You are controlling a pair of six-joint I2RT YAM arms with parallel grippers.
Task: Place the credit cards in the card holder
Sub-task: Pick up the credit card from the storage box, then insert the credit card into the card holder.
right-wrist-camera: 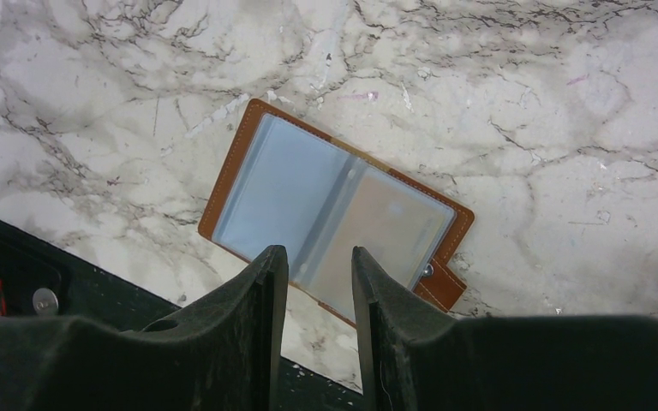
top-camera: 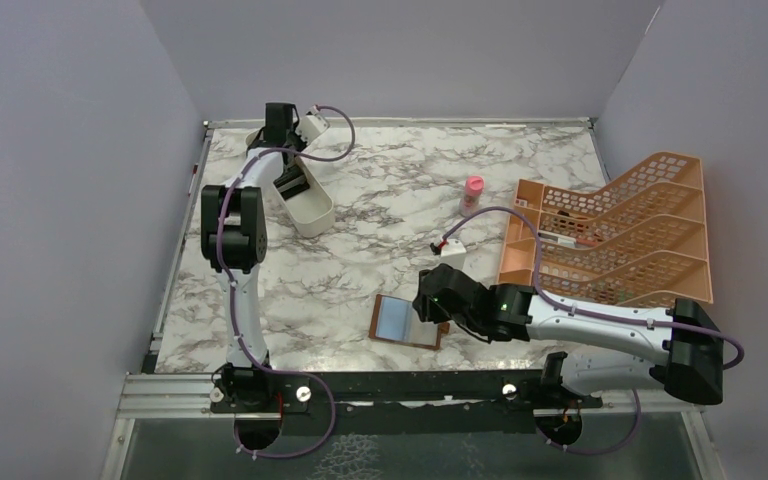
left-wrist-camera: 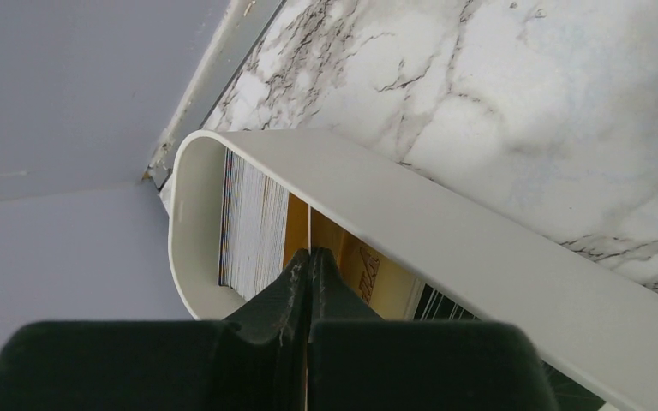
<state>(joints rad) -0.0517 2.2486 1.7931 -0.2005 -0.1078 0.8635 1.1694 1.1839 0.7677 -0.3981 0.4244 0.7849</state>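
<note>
The left fingers (left-wrist-camera: 284, 289) reach into the white tray (left-wrist-camera: 445, 224) at the far left of the counter (top-camera: 390, 200). They are pressed together on the thin edge of one of the credit cards (left-wrist-camera: 300, 227) — the others stand packed beside it. The right fingers (right-wrist-camera: 257, 295) hover narrowly parted and empty over the card holder (right-wrist-camera: 326, 201), which lies open — blue-grey side up — near the counter's front edge.

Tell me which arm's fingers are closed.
The left fingers, down in the white tray, pinched on a credit card edge. The right fingers stand apart at the open card holder.
</note>
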